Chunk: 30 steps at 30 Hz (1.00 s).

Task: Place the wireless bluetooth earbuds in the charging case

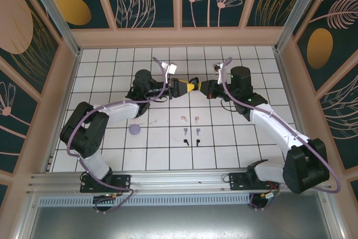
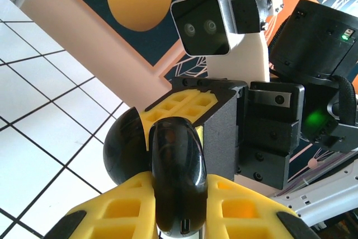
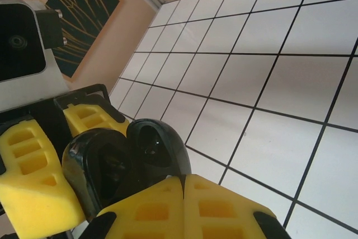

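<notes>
While the glossy black charging case (image 2: 178,166) hangs in the air between both arms, none of the 6 earbuds (image 1: 185,130) is in it yet. They lie in 3 pairs, pale pink, lilac and black, tiny and stemmed, on the white tiled bench (image 1: 224,149), well apart from the case. The left hand (image 2: 178,216) pinches the smooth, rounded case between ribbed yellow pads. The right hand (image 3: 183,194) is closed narrow at the lid, which appears open. All 6 insertions remain, I judge.

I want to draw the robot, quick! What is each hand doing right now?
Left hand: closed, holding the black charging case.
Right hand: closed, empty, its tips against the same case's lid.
</notes>
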Motion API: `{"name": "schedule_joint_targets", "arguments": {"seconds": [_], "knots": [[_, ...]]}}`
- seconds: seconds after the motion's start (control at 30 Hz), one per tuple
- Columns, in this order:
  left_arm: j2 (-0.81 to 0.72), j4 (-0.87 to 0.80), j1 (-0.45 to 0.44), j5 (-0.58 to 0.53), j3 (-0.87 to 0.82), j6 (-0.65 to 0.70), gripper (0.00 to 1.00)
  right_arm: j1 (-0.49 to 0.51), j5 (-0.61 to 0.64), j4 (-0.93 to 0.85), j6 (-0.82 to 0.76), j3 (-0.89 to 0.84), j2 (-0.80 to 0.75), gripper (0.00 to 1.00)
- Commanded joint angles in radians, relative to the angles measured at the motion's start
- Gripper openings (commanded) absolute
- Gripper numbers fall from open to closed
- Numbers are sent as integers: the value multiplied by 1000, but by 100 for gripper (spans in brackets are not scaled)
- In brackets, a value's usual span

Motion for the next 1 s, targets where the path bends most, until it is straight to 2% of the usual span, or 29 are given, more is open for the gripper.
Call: {"name": "schedule_joint_targets", "arguments": {"seconds": [0.0,0.07,0.3,0.47,0.6,0.67,0.97], "knots": [[-10,-26,-15,-49,25,58,32,21,59,-23,-20,42,-22,0],[-10,-54,-14,-73,25,78,41,22,78,-32,-23,47,-22,0],[-78,-157,-6,-117,27,147,62,15,107,-50,-34,73,-9,0],[-130,-229,23,-124,19,199,70,7,112,-74,-60,101,11,0],[-161,-348,64,-82,56,271,75,6,116,-138,-142,152,33,0],[-162,-450,82,-43,104,334,77,7,124,-184,-209,183,49,0],[-73,-1114,108,77,406,762,79,7,181,-366,-515,298,95,0]]}}
